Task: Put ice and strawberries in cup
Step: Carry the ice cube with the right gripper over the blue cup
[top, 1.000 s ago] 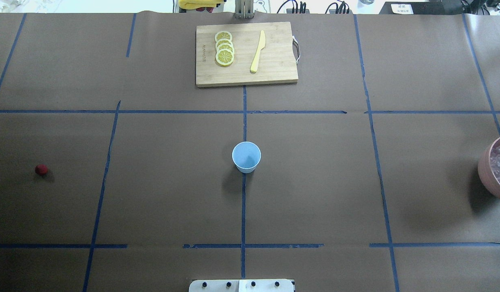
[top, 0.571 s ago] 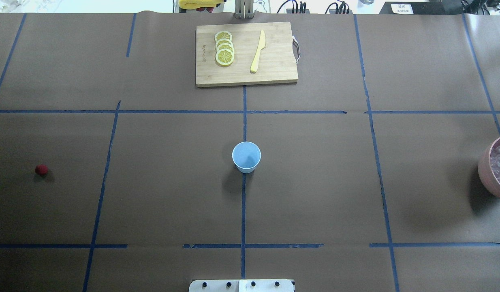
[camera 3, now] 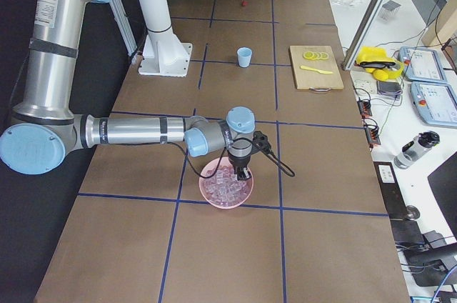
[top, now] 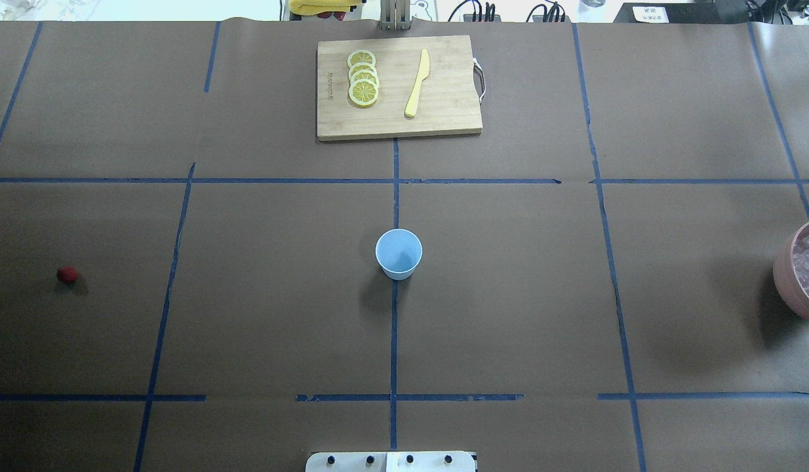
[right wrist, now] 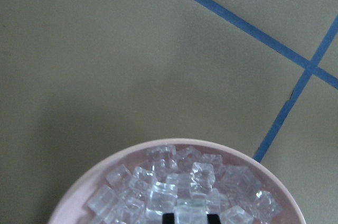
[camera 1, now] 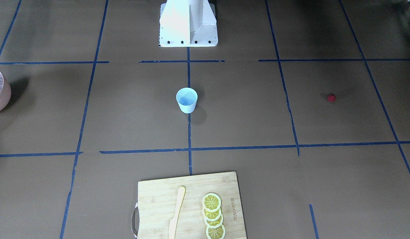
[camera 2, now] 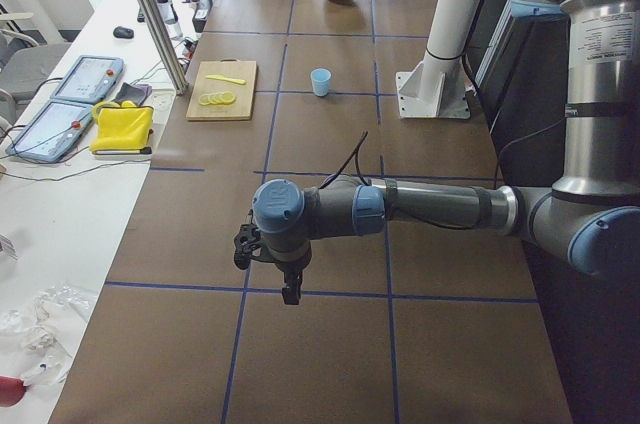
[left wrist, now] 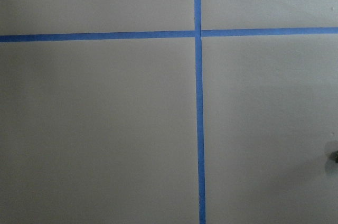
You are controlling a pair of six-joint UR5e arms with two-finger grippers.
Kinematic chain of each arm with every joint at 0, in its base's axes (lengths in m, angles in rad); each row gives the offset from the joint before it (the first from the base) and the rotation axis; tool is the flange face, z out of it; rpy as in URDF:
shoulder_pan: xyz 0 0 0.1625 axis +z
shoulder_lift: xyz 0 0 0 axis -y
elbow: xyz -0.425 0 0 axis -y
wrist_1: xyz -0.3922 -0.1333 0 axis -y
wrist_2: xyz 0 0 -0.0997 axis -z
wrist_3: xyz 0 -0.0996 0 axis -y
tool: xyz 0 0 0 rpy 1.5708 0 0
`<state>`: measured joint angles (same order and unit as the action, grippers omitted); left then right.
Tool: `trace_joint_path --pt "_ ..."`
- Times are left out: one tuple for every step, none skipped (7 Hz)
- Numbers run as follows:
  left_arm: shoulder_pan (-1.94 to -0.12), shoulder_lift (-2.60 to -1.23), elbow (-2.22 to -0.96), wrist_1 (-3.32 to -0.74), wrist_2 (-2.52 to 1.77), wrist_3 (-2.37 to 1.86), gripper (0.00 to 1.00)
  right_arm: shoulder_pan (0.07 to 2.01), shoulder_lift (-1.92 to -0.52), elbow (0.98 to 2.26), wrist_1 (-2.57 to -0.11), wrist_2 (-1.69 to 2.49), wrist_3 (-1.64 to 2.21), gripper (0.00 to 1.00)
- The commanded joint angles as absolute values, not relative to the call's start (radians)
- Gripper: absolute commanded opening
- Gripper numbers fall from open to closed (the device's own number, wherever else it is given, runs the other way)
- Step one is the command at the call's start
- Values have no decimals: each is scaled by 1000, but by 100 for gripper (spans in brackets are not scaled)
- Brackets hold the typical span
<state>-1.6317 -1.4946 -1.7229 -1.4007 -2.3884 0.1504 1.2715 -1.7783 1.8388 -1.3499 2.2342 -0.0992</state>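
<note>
Nothing on the table has shifted in the last second, as you can check from overhead: berry, cup, board and bowl all lie where they lay. Starting at the robot's left, the left gripper (camera 2: 290, 294) hangs above the brown paper (top: 509, 295) near a crossing of the blue tape lines (left wrist: 199, 129). You see it only from the table's end, so I cannot tell you whether its fingers are apart or together. The strawberry (top: 66, 274) lies alone on the paper at the left side of the table, well apart from the cup (top: 398, 254). The cup stands upright at the centre, on a tape line, its mouth facing up. Beyond the cup, at the far edge, the cutting board (top: 444, 124) carries a row of overlapping lemon slices (top: 363, 77) with a yellow knife (top: 417, 84) lying beside them. At the right edge you find the pink bowl (top: 786, 275), which holds the ice (right wrist: 179, 187), a heap of clear cubes. The right gripper (camera 3: 243, 172) points down into that bowl. Its wrist camera shows you two dark fingertips (right wrist: 168, 217) standing about one cube apart with a cube between them, but whether they press on it I cannot tell.
</note>
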Motion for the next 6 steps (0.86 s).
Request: trace_joint_path --pt "-1632 -1494 -1726 -1401 -2388 150 100 1345 -1761 2048 -1588 2255 -100 0" --pt "-1632 -1494 -1732 -1399 -2388 150 100 1347 -1714 2080 -1644 2296 -86 0" --pt "-1632 -1490 -1732 -1399 -2388 150 100 1345 -1653 2057 -1660 2343 -66 0" --pt "-1631 -1483 -1732 -1399 -2390 149 100 1345 -1567 2028 -1663 2396 46 0" --pt "-1631 -1482 -1732 -1399 -2390 150 100 1318 -1496 2023 -1660 2407 183 0" --pt "-1631 -1482 -1732 -1399 -2390 149 100 1243 -1418 2020 -1660 2407 322 0"
